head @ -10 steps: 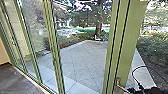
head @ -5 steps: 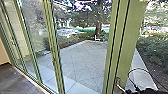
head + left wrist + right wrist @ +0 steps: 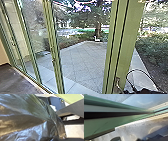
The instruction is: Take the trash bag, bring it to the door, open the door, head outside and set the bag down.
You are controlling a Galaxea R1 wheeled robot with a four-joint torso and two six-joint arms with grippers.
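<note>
In the head view, the green-framed glass door has a metal handle low on its frame. My right gripper and arm show as a dark shape with a looping cable, just right of the handle; whether they touch it I cannot tell. The right wrist view has the green door frame close by, above a pale sill. A dark, shiny trash bag is large in the left wrist view, its neck gathered and tied near the left gripper, which is shut on it.
Beyond the glass lies a paved yard edged by bushes, with a tree trunk at its far side. More glass panels in green frames run along the left. Dark indoor floor meets them at a pale threshold.
The right arm's dark part and its cable have shifted left and slightly down, close to the handle, whose lever shows less. The right edge of the green frame stands slightly further left.
</note>
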